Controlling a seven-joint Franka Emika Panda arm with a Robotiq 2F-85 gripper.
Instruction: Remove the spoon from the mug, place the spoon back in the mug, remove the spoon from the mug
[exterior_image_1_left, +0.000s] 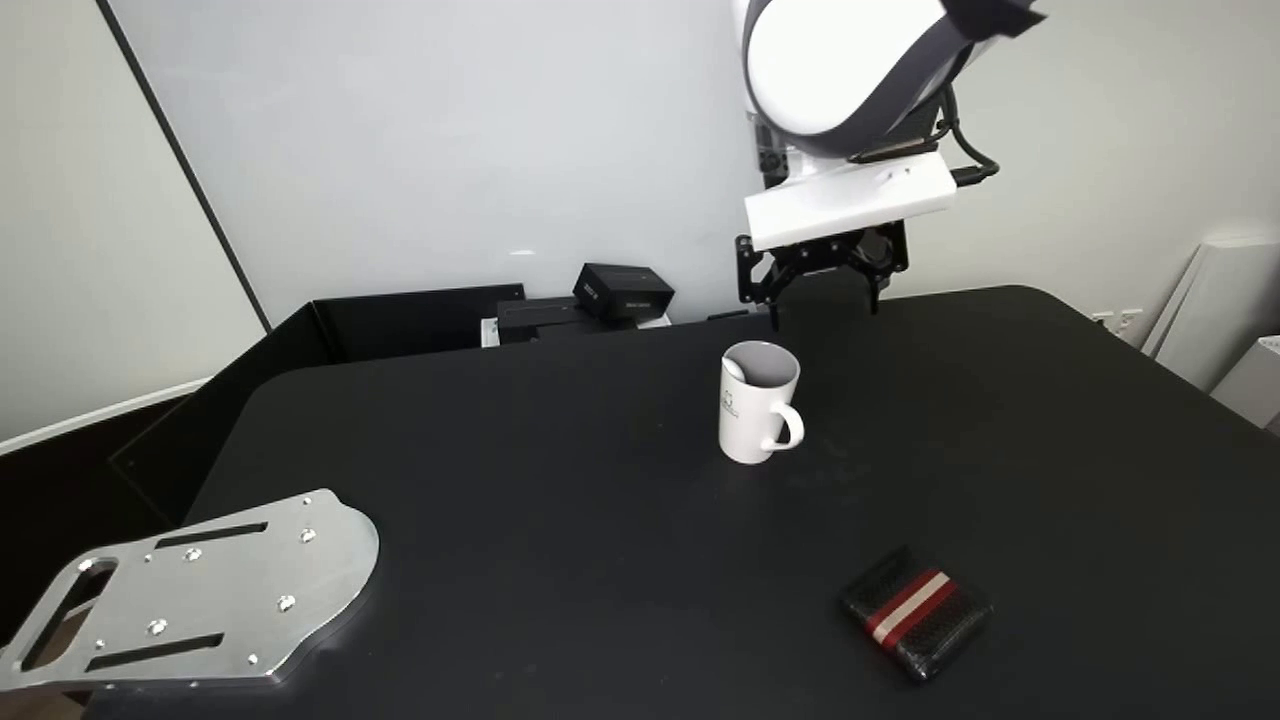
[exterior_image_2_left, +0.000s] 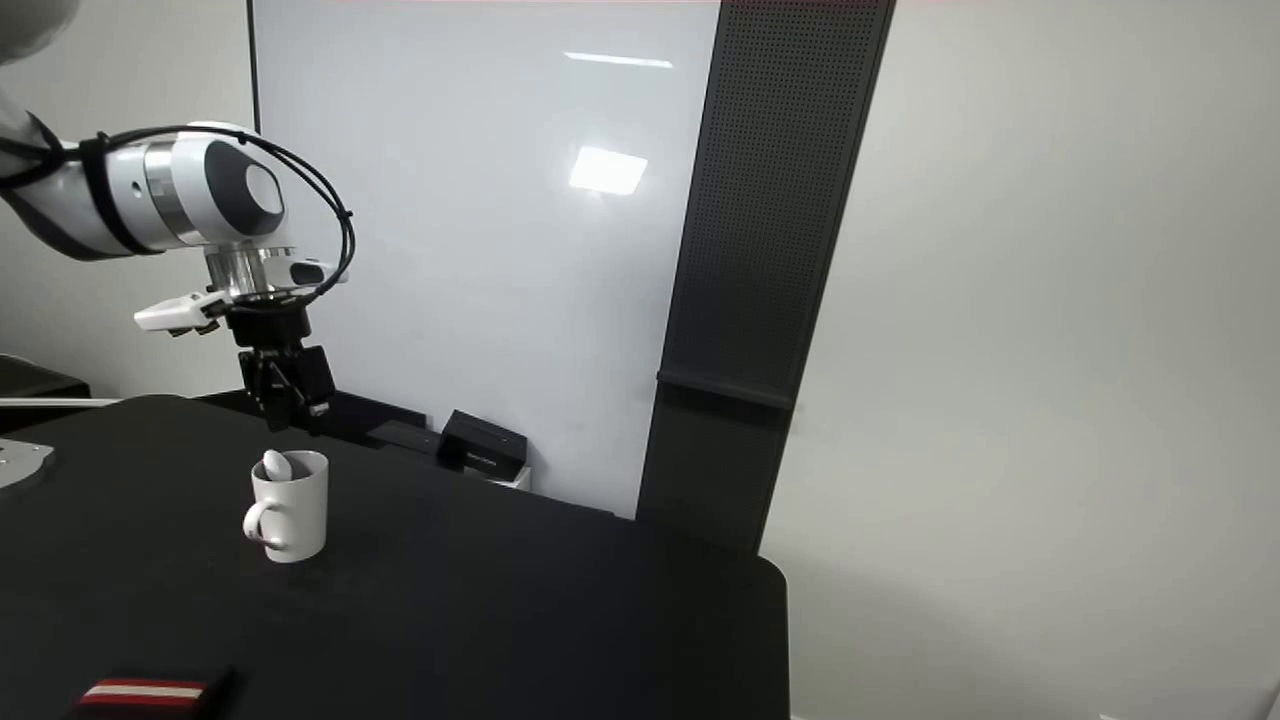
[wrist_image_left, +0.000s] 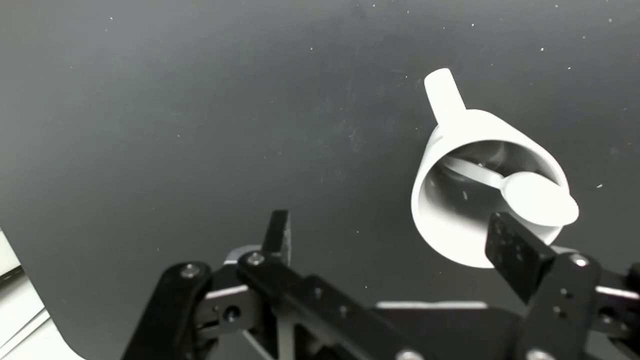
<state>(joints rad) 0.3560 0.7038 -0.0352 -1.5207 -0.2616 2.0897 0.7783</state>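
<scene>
The tool (wrist_image_left: 395, 245) I run from afar hangs above the bench (exterior_image_1_left: 520, 560), its fingers (wrist_image_left: 515, 255) spread wide apart. Below it and near, a white mug (exterior_image_1_left: 750, 425) stands upright on the bench, showing toward the right-hand finger in my wrist view. The spoon (wrist_image_left: 537, 200) sits in the mug, handle down, its bowl leaning at the rim, just beyond that same finger as the wrist view has it. In an exterior view I can make out a small dark emblem (exterior_image_1_left: 728, 400) on the mug's wall, with a line of lettering beneath it too fine for me to read. Beyond the bench's edge, to one side of the tool, a black box (exterior_image_1_left: 630, 290) carries pale print; in both exterior views it is too small for me to make out. Farther from the tool than the mug, a black block (exterior_image_1_left: 915, 612) banded in red and cream lies on the bench. Well apart from the tool, a silver plate (exterior_image_1_left: 220, 580) with slots and screws rests at the bench's edge.
</scene>
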